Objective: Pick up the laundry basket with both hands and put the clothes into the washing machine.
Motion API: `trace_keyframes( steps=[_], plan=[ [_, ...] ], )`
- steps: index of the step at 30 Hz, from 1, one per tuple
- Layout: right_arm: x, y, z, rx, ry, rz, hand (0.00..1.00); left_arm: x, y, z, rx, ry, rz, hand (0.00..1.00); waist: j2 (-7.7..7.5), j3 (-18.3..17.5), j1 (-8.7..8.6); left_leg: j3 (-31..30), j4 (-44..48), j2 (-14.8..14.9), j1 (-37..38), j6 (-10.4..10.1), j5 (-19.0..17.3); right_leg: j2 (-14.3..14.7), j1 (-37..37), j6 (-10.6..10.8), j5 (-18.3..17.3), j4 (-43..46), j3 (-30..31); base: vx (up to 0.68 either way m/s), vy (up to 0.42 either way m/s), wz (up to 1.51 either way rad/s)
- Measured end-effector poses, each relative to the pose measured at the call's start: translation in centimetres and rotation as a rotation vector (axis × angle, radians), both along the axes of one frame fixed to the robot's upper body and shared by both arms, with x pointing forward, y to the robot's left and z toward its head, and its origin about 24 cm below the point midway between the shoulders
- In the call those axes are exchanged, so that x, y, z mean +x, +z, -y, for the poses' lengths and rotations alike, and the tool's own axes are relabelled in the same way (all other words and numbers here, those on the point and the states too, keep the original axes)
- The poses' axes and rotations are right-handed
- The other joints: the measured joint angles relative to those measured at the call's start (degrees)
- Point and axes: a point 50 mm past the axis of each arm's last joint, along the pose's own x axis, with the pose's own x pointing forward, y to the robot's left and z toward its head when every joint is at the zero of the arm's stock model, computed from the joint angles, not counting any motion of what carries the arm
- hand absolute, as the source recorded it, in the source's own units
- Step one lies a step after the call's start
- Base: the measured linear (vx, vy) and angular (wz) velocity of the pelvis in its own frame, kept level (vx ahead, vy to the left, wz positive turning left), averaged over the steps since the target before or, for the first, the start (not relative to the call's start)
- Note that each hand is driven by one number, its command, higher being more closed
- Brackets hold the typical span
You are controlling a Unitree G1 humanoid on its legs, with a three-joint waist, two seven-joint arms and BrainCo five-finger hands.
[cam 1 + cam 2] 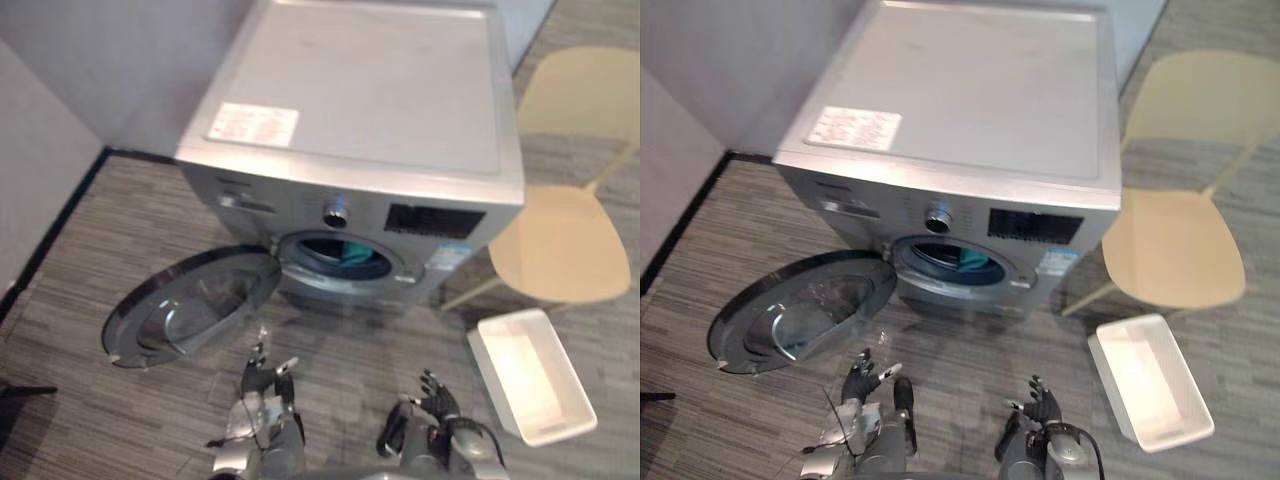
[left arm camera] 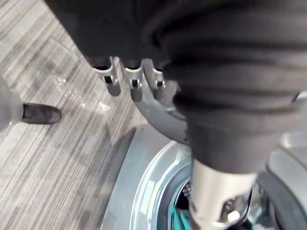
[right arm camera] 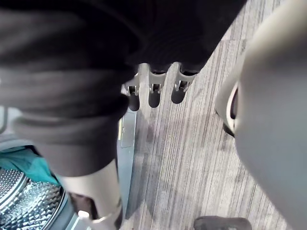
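The silver front-loading washing machine (image 1: 380,110) stands with its round glass door (image 1: 190,305) swung wide to its left side. Teal clothes (image 1: 352,258) lie inside its drum. The white rectangular plastic laundry basket (image 1: 527,376) sits on the grey striped floor (image 1: 90,240) in front of the machine, off to its right, below a beige chair (image 1: 565,245). The left hand (image 1: 262,385) and right hand (image 1: 438,398) hover before the machine's front, fingers loosely spread, holding nothing.

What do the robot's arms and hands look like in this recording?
Both arms are silver-grey. The left hand and right hand have silver fingers with dark tips and a separate thumb; a dark ribbed cover wraps each wrist and the back of each hand.
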Motion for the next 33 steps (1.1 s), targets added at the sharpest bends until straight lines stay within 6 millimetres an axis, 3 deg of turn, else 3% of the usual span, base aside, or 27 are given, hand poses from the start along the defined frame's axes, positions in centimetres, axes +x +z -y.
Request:
trace_keyframes(
  steps=[3,4,7,8,10,12,14,15,16,17,18,19,20,21,25,29,33],
  plan=[
    [-1.3,-0.6,1.0,-0.011,-0.052,-0.052,0.00,-0.9,0.1,-1.0,-0.013,0.078,0.004,0.00,0.28,-2.13,-0.11,1.94,-0.13,-1.36,1.62,1.40,0.35,-1.26,4.27,1.82,1.10,-3.09,-2.37,0.12,0.098,0.49],
    [-2.2,-0.9,1.3,-0.015,-0.081,-0.080,0.00,-0.7,1.0,-1.6,-0.023,0.119,0.056,0.00,0.43,-3.27,-0.31,1.99,-0.89,-2.45,1.87,1.94,0.70,-2.04,6.06,2.64,1.62,-4.54,-4.24,0.10,0.112,0.68],
    [-3.7,-1.6,2.0,-0.014,-0.151,-0.155,0.00,0.5,4.3,-3.3,-0.051,0.212,0.239,0.00,0.85,-4.51,0.06,0.65,-4.22,-4.46,3.97,2.07,1.96,-2.14,10.24,3.93,3.75,-8.61,-7.44,0.08,0.102,0.51],
    [-3.9,-1.7,2.4,-0.022,-0.162,-0.168,0.00,1.0,6.2,-4.2,-0.046,0.243,0.331,0.00,1.25,-4.90,0.03,0.15,-6.23,-5.71,4.97,2.42,2.67,-2.83,11.38,4.26,4.50,-9.59,-8.55,0.05,0.128,0.35],
    [-4.3,-1.9,2.6,-0.029,-0.162,-0.190,0.00,1.4,8.0,-4.8,-0.035,0.263,0.418,0.00,1.32,-5.05,0.03,0.80,-7.68,-6.95,5.78,2.22,2.61,-4.30,11.59,4.65,4.99,-9.26,-9.19,0.03,0.133,0.20],
    [-4.7,-1.9,3.4,-0.039,-0.188,-0.215,0.00,2.2,10.9,-5.6,-0.004,0.259,0.550,0.00,1.59,-5.37,-0.13,0.66,-9.23,-10.10,6.87,2.91,2.28,-7.02,12.91,5.29,6.04,-8.06,-9.51,0.03,0.165,0.32],
    [-4.9,-1.9,4.0,-0.038,-0.198,-0.216,0.00,3.1,12.4,-5.7,0.037,0.235,0.610,0.00,2.09,-5.78,-0.17,-1.51,-9.76,-11.46,7.50,3.98,1.98,-8.40,12.60,3.75,6.82,-5.32,-6.66,0.05,0.184,0.49],
    [-5.0,-1.8,4.2,-0.030,-0.211,-0.214,0.00,4.1,13.5,-5.6,0.066,0.207,0.655,0.00,2.92,-6.27,-0.47,-3.82,-9.59,-12.07,8.07,4.63,1.86,-8.64,10.27,-1.77,6.14,-0.81,-0.29,0.09,0.157,0.62],
    [-5.1,-1.9,4.2,-0.021,-0.217,-0.214,0.00,4.6,14.0,-5.6,0.088,0.194,0.673,0.00,3.07,-6.25,-0.63,-4.98,-9.52,-11.99,8.05,5.01,2.07,-7.43,9.33,-1.66,3.29,0.41,4.59,0.08,0.106,0.98],
    [-5.1,-1.9,3.9,-0.008,-0.218,-0.212,0.00,5.6,15.1,-5.9,0.140,0.177,0.708,0.00,2.88,-6.11,-1.47,-7.99,-9.07,-12.03,7.59,5.12,2.19,-2.96,8.74,-0.04,-1.72,0.50,13.70,0.02,0.005,0.96],
    [-5.1,-2.0,3.7,-0.001,-0.219,-0.214,0.00,6.0,15.6,-6.1,0.170,0.170,0.724,0.00,2.10,-6.04,-1.95,-8.76,-8.83,-12.16,7.54,5.18,2.26,-1.14,8.85,0.34,-3.16,0.08,16.65,0.01,-0.093,1.27],
    [-5.2,-2.2,2.8,0.022,-0.210,-0.226,0.00,6.8,16.5,-6.9,0.284,0.150,0.730,0.00,0.39,-5.97,-2.18,-10.72,-8.77,-13.12,7.93,5.36,2.73,1.72,9.91,0.15,-3.58,-3.16,18.93,0.01,-0.125,1.02],
    [-5.4,-2.4,2.4,0.031,-0.200,-0.243,0.00,7.4,16.7,-7.4,0.336,0.141,0.721,0.00,-1.11,-6.00,-2.47,-11.59,-8.82,-13.82,8.71,5.22,2.89,2.20,11.36,1.19,-4.49,-5.01,17.92,0.02,-0.141,0.84],
    [-5.6,-2.5,2.3,0.032,-0.194,-0.252,0.00,7.6,16.6,-7.6,0.373,0.139,0.700,0.00,-1.61,-6.26,-2.51,-11.93,-9.03,-13.82,9.25,5.04,3.01,2.21,12.41,2.09,-4.38,-5.82,17.66,0.02,-0.138,0.41],
    [-4.8,-2.3,2.3,0.026,-0.103,-0.246,0.00,7.9,15.5,-9.5,0.549,0.112,0.550,0.00,-0.35,-6.65,-1.71,-11.38,-12.23,-11.37,11.46,3.48,5.00,4.81,14.11,1.39,-3.91,-8.27,16.79,0.01,-0.132,0.00],
    [-3.9,-2.0,2.0,-0.002,0.018,-0.228,0.00,10.5,15.2,-12.4,0.676,0.067,0.405,0.00,-0.60,-6.28,-2.26,-13.52,-11.50,-9.38,9.08,2.35,6.25,7.23,13.61,0.86,-3.59,-9.06,14.94,0.00,-0.114,0.20],
    [-2.0,-1.5,1.2,-0.004,0.104,-0.188,0.00,12.1,16.0,-16.3,0.727,0.133,0.292,0.00,-3.00,-4.33,-2.81,-10.99,-8.90,-7.87,5.31,2.10,7.05,7.68,9.02,-0.39,-4.16,-4.52,15.64,-0.05,-0.048,-0.14]
  ],
)
